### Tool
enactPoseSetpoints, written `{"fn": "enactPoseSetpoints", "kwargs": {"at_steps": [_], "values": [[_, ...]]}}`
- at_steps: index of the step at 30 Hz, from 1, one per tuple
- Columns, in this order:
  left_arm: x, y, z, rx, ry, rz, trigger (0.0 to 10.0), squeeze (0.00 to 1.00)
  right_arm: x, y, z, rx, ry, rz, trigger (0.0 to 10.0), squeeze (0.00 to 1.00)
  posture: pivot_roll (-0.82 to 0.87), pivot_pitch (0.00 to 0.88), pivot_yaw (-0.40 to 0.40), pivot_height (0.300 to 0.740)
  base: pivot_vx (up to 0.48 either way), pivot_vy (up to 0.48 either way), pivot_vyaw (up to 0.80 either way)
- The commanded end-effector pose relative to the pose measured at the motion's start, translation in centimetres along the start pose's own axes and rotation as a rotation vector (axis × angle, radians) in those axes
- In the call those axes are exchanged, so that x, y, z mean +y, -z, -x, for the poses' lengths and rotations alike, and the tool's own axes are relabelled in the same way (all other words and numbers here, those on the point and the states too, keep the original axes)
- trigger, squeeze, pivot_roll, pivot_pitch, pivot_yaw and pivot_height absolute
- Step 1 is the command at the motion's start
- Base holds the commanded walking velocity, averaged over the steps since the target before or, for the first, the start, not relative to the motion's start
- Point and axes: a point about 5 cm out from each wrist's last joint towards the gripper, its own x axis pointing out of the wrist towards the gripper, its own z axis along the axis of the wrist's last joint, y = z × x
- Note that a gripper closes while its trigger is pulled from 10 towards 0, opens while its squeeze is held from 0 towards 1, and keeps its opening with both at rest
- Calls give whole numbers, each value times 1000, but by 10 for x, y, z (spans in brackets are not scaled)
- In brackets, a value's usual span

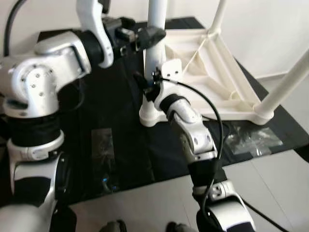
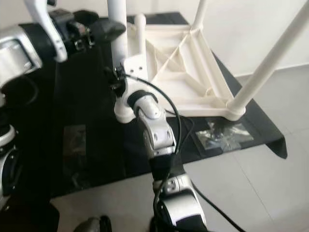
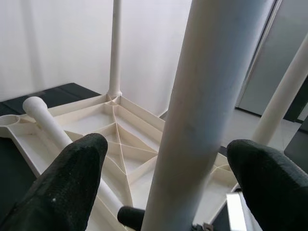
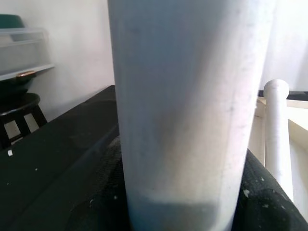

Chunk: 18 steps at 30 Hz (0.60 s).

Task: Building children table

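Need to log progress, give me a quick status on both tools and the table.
Left tool open, straddling upright leg. Right tool at same leg near its socket, grip unclear. Table frame upside down on black mat. Loose leg lying in frame.

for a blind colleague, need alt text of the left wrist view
A white table leg stands upright between the left pincer's two open black fingers. Behind lies the upturned white tabletop, ribbed underneath, with another leg lying on it.

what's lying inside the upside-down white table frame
One loose white plastic table leg lies across the ribbed underside of the upturned white plastic tabletop. Its lower end is hidden behind the upright white leg that the left gripper and right gripper flank.
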Motion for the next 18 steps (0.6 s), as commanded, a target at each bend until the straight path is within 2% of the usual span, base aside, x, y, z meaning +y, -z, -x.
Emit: {"fn": "enactPoseSetpoints", "kwargs": {"at_steps": [1,3,4,5,6,7,9,11,12,13,15,16,17,18], "values": [[1,2,-1,-2,-19,-26,10000,0,17,34,0,136,-17,-119,0,0,-82,191,-56,740,0,0,0],[6,7,5,4,-52,-35,10000,0,19,32,-2,134,-38,-123,0,0,-83,187,-58,740,0,0,0],[12,14,14,6,-96,-30,10000,0,20,30,-3,135,-63,-129,7412,0,-83,187,-59,740,0,0,0],[16,19,20,7,-124,-26,10000,0,21,29,-4,137,-78,-133,10000,0,-84,186,-60,740,0,0,0],[21,22,30,-2,-169,-14,10000,0,21,27,-5,137,-104,-127,10000,0,-85,187,-64,740,0,0,0],[21,22,30,-2,-169,-14,10000,0,21,27,-5,137,-104,-127,10000,0,-85,187,-64,740,0,0,0],[27,24,43,-28,-222,5,10000,0,24,21,1,148,-89,-111,10000,0,-85,188,-68,740,0,0,0],[29,24,48,-41,-237,13,10000,0,25,19,4,149,-80,-104,10000,0,-85,188,-68,740,0,0,0],[29,24,48,-41,-237,13,10000,0,25,19,4,149,-80,-104,10000,0,-85,188,-68,740,0,0,0],[27,22,56,-78,-201,57,10000,0,25,16,8,157,-53,-101,10000,0,-83,189,-72,740,0,0,0],[20,21,74,-129,-126,80,10000,0,24,15,11,166,-24,-100,10000,0,-83,190,-69,740,0,0,0],[20,21,74,-129,-126,80,10000,0,24,15,11,166,-24,-100,10000,0,-83,190,-69,740,0,0,0],[23,29,87,-130,-165,83,10000,0,23,15,12,167,-11,-102,10000,0,-85,188,-65,740,0,0,0],[23,29,87,-130,-165,83,10000,0,23,15,12,167,-11,-102,10000,0,-85,188,-65,740,0,0,0]]}}
